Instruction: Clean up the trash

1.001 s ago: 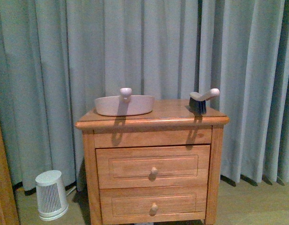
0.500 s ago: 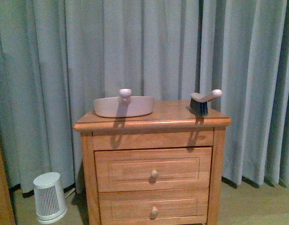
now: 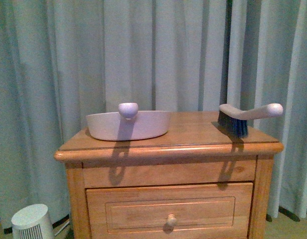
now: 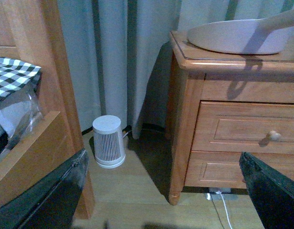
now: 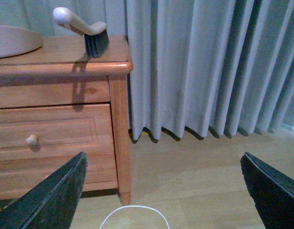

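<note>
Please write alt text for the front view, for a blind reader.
A wooden nightstand before a grey curtain holds a pink dustpan at left and a hand brush at right. A small white appliance stands on the floor, lower left.

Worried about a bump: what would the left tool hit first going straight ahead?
Probably the nightstand, near its lower corner post. Nothing shows between it and the open left tool, though depth is unclear.

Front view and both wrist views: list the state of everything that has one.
dustpan: flat on the nightstand
brush: standing on its bristles
top drawer: shut
lower drawer: shut
left end effector: open, empty
right end effector: open, empty
</note>
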You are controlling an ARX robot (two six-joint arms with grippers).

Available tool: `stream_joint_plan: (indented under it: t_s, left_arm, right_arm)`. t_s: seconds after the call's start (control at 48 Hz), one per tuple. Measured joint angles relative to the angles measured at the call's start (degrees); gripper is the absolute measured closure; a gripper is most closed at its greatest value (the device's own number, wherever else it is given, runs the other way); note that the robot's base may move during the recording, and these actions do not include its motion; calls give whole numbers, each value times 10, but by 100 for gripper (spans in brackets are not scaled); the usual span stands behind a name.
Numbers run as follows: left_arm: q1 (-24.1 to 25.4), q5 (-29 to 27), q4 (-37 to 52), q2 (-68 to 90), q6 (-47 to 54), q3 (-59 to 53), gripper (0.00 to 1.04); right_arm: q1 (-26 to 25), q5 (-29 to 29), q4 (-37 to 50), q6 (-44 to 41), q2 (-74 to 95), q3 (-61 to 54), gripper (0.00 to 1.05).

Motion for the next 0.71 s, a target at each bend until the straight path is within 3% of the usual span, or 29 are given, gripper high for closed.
stream_joint_plan:
  t_s: [0.709]
  left_arm:
    - [0,0,0,0,0,0,8]
  right_arm:
    - [0,0,0,0,0,0,7]
